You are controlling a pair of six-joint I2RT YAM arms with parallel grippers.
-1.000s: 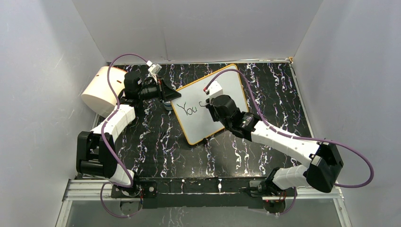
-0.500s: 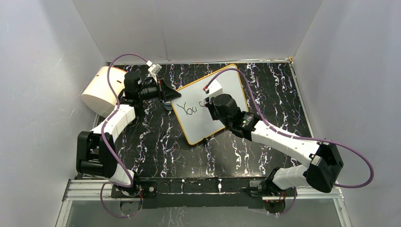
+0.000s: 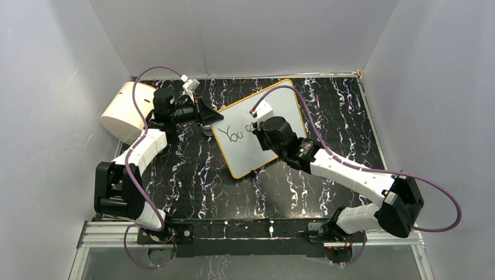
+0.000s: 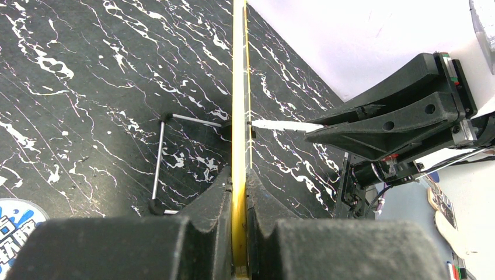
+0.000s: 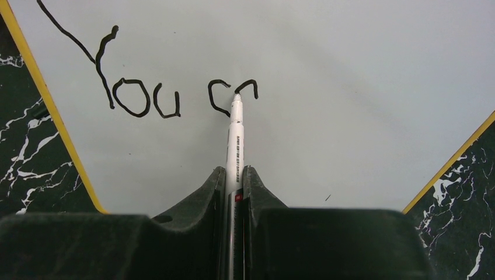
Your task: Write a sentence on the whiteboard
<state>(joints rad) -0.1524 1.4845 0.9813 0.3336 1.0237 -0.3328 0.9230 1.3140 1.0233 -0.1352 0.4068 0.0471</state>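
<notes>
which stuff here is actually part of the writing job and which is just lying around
In use:
whiteboard, clamped at its rim by the left fingers
marker, held in the right fingers
writing, "You c" so far

Lying about:
cream cylinder, far left
blue printed disc

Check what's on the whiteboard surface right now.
Whiteboard shows black lettering "You", then "c" and a partial stroke. The marker tip touches it, held in the right fingers. From above, the right arm covers the partial stroke past the "c".
</notes>
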